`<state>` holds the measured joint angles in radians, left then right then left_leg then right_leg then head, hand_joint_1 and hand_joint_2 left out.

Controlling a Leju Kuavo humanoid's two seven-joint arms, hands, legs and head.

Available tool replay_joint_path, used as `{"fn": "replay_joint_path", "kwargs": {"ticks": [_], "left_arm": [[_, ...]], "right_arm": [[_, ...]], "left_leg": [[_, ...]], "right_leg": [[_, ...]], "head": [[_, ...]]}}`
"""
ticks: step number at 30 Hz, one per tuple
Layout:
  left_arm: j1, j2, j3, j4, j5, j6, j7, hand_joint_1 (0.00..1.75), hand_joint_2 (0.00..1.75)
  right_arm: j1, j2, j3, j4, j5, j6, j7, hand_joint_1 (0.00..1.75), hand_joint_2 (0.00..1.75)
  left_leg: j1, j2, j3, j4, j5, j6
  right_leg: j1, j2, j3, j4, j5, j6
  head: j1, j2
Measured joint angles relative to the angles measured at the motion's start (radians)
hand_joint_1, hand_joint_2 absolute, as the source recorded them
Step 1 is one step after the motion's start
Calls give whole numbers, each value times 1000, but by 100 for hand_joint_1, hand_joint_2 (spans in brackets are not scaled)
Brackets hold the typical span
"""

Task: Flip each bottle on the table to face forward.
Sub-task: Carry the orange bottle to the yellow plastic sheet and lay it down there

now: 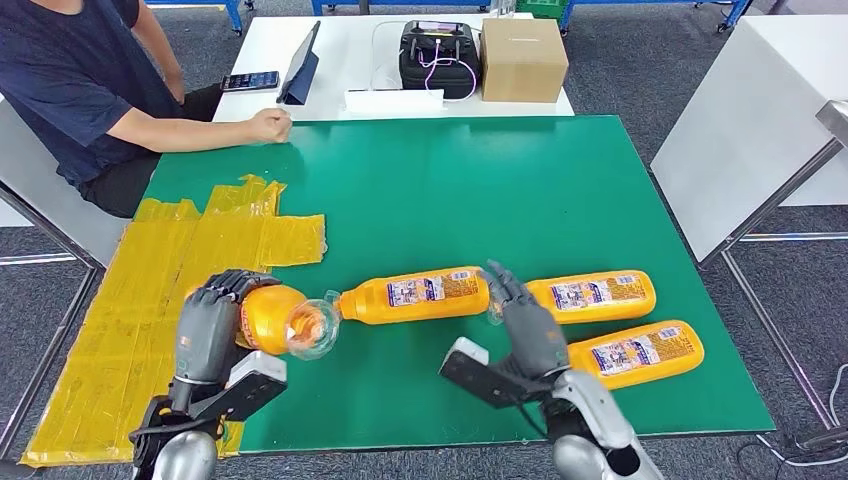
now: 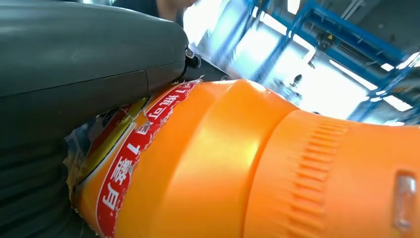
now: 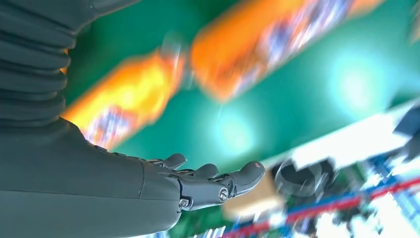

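Left robot hand (image 1: 212,318): grips lifted orange bottle (image 1: 283,319) | Right robot hand (image 1: 527,322): fingers spread, holding nothing | Desk (image 1: 420,190): three bottles lying flat

left hand (image 1: 208,325) is hiding held bottle's (image 1: 272,318) body | right wrist view is blurring bottles (image 3: 257,54) | person (image 1: 75,85) is being cropped far left

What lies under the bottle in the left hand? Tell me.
The left hand holds the bottle over the green mat, beside the yellow tape. The spot directly beneath is hidden by bottle and hand.
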<state>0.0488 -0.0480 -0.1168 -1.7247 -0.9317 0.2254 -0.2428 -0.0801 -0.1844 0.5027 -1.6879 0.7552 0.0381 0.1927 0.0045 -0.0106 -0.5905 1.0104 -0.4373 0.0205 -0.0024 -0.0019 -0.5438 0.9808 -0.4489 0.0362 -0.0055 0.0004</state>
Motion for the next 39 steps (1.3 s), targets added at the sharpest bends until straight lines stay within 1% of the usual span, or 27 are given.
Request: {"fn": "replay_joint_path", "kwargs": {"ticks": [3,6,9,13,16,19,22,24,27,28,31,32,35,39], "left_arm": [[-73,53,11,92,-139,3,54,175,175],[-116,93,18,165,-173,2,67,175,175],[-136,114,19,205,-178,2,69,175,175],[-149,133,17,230,-204,-13,84,175,175],[-175,169,-1,275,-258,-47,109,175,175],[-223,215,-31,334,-284,-69,116,175,175],[-279,249,-56,372,-284,-118,120,175,175],[-312,262,-67,395,-277,-142,126,175,175],[-355,268,-77,433,-267,-171,149,175,175],[-371,269,-79,451,-266,-182,159,136,175],[-421,270,-86,513,-264,-214,179,5,175],[-436,270,-88,533,-264,-221,184,0,175],[-471,270,-95,583,-267,-228,194,0,175],[-495,270,-104,623,-261,-244,190,0,175]], "right_arm": [[-65,-28,-68,30,-9,36,1,0,175],[-100,-46,-115,56,-18,52,-1,0,175],[-111,-53,-136,69,-20,56,-1,0,175],[-119,-56,-146,83,-22,60,-1,0,175],[-147,-62,-147,117,-27,78,0,0,175],[-200,-63,-143,167,-26,95,-1,0,175],[-272,-57,-134,206,-29,129,9,0,175],[-312,-45,-122,238,-26,141,14,0,175],[-351,-19,-98,288,-14,146,16,0,175],[-361,-8,-89,306,-10,146,16,0,175],[-391,24,-62,361,0,145,16,0,175],[-400,35,-54,378,3,145,16,0,175],[-423,65,-36,422,9,144,16,0,175],[-443,92,-17,464,9,149,10,0,175]], "left_leg": [[0,0,0,0,2,0],[0,0,0,0,3,0],[0,0,-1,0,3,0],[0,0,-4,0,2,0],[0,1,-5,0,3,0],[0,0,-6,0,5,0],[0,0,-8,0,7,-1],[0,0,-8,0,7,-1],[0,0,-8,0,8,-1],[0,0,-8,0,8,-1],[0,0,-9,0,8,-1],[0,0,-9,0,8,-1],[0,0,-9,0,8,-1],[0,0,-10,0,8,-1]], "right_leg": [[0,0,0,0,1,1],[0,0,0,1,2,2],[0,0,-1,1,2,2],[0,0,-3,1,2,2],[0,0,-4,1,2,2],[0,0,-6,2,3,1],[1,0,-8,2,5,1],[1,0,-8,2,6,1],[1,0,-8,3,6,1],[1,0,-8,3,6,1],[1,0,-8,3,6,1],[1,0,-9,3,6,1],[1,0,-9,3,6,1],[0,0,-10,3,6,1]], "head": [[0,0],[0,0],[0,0],[0,0],[0,0],[0,0],[0,0],[0,0],[0,0],[0,0],[0,0],[0,0],[0,0],[0,0]]}}
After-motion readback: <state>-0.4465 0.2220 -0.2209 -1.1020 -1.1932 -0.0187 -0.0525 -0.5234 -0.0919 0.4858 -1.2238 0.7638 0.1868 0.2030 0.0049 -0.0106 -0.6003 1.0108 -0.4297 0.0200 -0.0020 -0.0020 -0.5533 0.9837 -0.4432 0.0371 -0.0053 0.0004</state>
